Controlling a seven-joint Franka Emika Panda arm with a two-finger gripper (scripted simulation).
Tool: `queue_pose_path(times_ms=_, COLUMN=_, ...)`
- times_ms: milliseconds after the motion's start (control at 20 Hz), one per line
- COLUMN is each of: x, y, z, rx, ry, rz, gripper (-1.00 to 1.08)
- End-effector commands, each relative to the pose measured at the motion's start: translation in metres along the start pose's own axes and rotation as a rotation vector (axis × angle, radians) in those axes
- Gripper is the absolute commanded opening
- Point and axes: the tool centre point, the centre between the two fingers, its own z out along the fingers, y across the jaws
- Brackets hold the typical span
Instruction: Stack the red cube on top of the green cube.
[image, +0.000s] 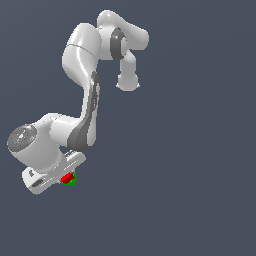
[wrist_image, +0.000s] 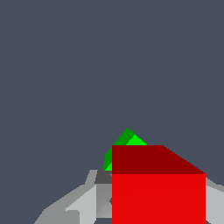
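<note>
holding the red cube (wrist_image: 158, 192) in my gripper (image: 64, 178), closed on it, just over the green cube (wrist_image: 127, 142); releasing off-centre could tip it off.
</note>
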Motion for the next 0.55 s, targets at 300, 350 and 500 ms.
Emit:
queue_pose_path(times_ms=300, x=0.0003, y=0.0009, z=-0.0006, rx=-0.001, ry=0.001, rz=0.0, gripper=1.0)
queue_pose_path(times_ms=350, x=0.0003, y=0.0009, z=-0.0006, rx=-0.001, ry=0.001, rz=0.0, gripper=1.0)
queue_pose_path(times_ms=500, x=0.0003, y=0.0009, z=-0.0006, rx=-0.001, ry=0.001, rz=0.0, gripper=1.0)
